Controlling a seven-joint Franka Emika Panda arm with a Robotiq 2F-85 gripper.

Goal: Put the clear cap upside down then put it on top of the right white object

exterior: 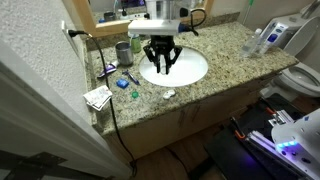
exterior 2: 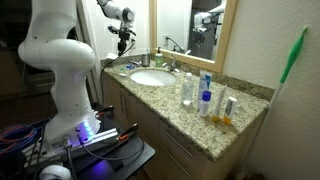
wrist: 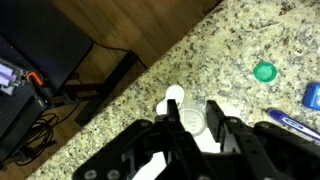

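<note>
Pincer (wrist: 196,128) clenched on the clear cap (wrist: 192,117), held above the counter (wrist: 250,40); white object (wrist: 172,98) lay just beyond it, near the counter edge | Handling: judged light, stiff, slick thin plastic; best gripped across the side walls, gently, lest it slip out

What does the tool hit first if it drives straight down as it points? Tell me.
Probably the small white bar on the counter: in the wrist view it lies just beyond the tool, which is shut on the clear cap. Depth is unclear; it might meet counter beside it.
</note>
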